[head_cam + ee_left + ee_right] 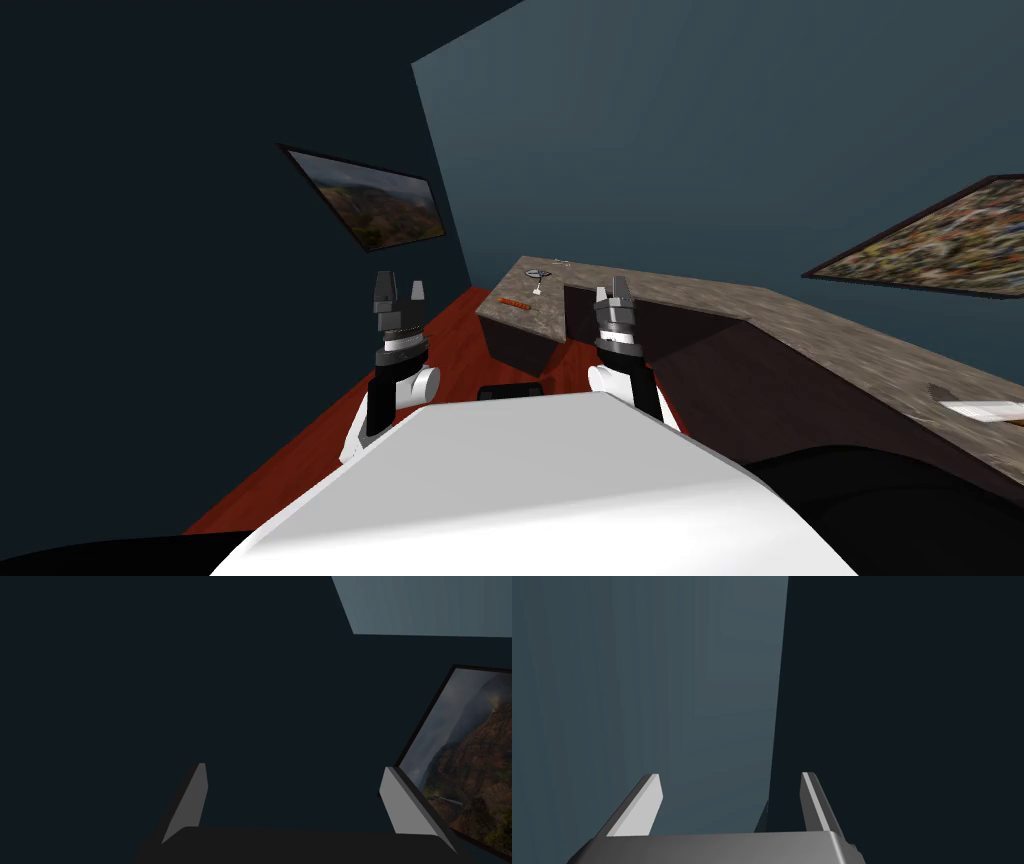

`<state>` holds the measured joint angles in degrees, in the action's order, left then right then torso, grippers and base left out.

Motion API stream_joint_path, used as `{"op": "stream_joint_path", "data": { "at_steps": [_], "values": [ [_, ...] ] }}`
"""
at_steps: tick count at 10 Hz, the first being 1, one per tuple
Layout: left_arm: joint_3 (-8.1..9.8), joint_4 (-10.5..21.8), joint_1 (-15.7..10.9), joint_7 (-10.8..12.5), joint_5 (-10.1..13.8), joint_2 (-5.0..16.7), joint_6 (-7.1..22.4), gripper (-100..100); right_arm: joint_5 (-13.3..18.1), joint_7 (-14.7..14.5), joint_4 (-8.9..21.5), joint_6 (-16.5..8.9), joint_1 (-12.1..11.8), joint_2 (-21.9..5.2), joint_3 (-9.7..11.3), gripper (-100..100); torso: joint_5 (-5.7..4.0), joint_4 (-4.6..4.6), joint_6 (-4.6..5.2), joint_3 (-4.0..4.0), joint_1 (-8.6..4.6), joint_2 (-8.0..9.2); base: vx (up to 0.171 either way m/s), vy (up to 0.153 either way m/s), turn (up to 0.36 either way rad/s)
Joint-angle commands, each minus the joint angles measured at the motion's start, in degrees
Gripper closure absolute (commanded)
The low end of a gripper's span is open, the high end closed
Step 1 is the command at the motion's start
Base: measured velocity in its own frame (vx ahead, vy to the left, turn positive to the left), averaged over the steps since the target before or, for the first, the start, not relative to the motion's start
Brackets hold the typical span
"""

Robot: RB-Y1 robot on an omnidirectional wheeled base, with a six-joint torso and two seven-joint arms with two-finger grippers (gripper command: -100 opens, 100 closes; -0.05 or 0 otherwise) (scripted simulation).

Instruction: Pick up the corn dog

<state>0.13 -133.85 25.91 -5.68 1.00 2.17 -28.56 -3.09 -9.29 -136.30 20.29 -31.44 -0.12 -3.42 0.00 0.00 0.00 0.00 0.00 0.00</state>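
Orange corn dog (513, 302) lay at the far end of the mottled counter (700, 290). Left gripper (400, 287) and right gripper (613, 288) hung short of the counter, fingers spread, empty, seemingly tucked for travel.

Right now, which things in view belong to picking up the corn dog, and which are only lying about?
For the job:
- corn dog on the counter
- left end effector and right end effector, both open, not near it

Lying about:
- stemmed glass beside the corn dog
- white flat thing farther along the counter
- wall picture
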Motion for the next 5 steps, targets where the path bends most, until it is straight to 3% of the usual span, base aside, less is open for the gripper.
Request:
{"op": "stream_joint_path", "data": {
  "at_steps": [1, 5],
  "values": [
    [0.00, 0.0, 0.0, 0.0, 0.0, 0.0, 0.0, 0, 0.1, 0.0, -0.2, 0.2, 0.6, -1.9, 0.1, -100, 0.00, 0.00, 0.00, 0.00, 0.00, 0.00, -0.018, -0.030, 0.021],
    [0.01, 0.0, 0.0, 0.0, 0.0, 0.0, 0.0, 0, 0.7, 0.0, -1.2, 1.2, 2.9, -8.4, 1.7, -100, -0.08, 0.05, -0.01, 0.14, -0.37, 0.24, -0.062, -0.083, 0.064]
  ]
}}
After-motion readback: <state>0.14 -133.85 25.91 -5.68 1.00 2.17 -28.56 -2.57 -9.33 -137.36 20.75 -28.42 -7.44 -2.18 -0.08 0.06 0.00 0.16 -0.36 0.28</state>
